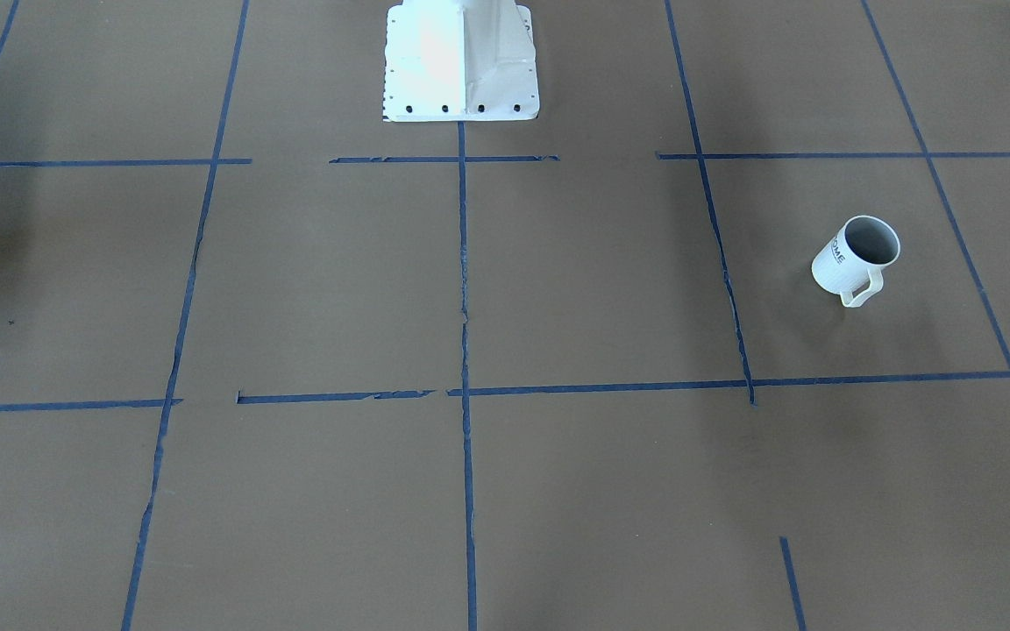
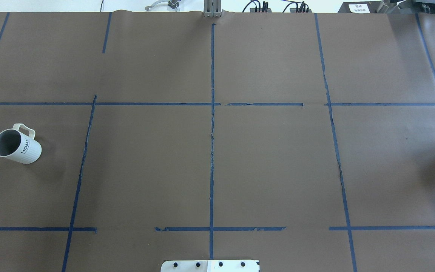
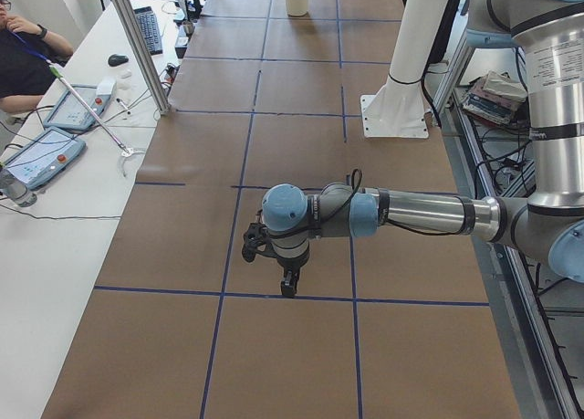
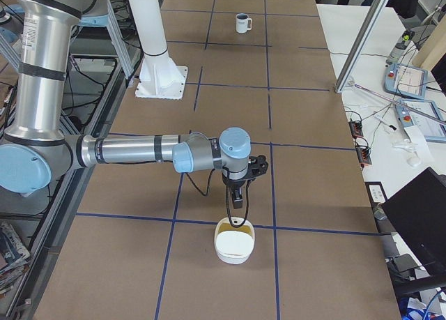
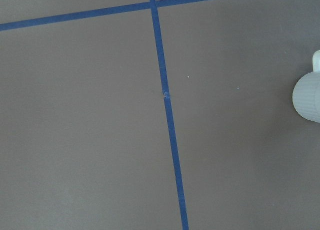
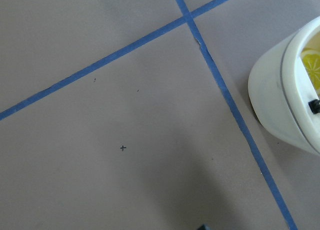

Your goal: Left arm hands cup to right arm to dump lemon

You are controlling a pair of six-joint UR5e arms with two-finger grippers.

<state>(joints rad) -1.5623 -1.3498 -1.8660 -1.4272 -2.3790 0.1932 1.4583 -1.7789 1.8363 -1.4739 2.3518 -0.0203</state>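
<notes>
The cup [image 2: 16, 143] stands upright on the brown counter [image 2: 278, 170] at the middle left of the overhead view, alone in its taped square. Its handle points toward the top of the frame and the "HOME" lettering faces right. In the front-facing view the same cup [image 1: 856, 258] sits at the middle right, handle toward the bottom, with only its grey inside showing through the mouth. Blue tape [image 2: 212, 151] marks the counter into squares, and the white robot base [image 1: 461, 61] sits at the top centre of that view.

In the left side view the left arm [image 3: 420, 211] reaches across the middle of the frame, and the left claw [image 3: 287, 280] points down above the counter. I cannot tell whether it is apart or together. Its wrist camera catches only a ribbed white edge of the cup [image 5: 307, 102] at the right border.

In the right side view the right arm [image 4: 132, 150] stretches to the frame's centre. The right claw [image 4: 235, 201] hangs just over a white bowl [image 4: 233, 254] at the lower centre, and I cannot tell its state either. The right wrist view shows a yellow lemon slice [image 6: 312, 64] inside that bowl, at the right edge.
</notes>
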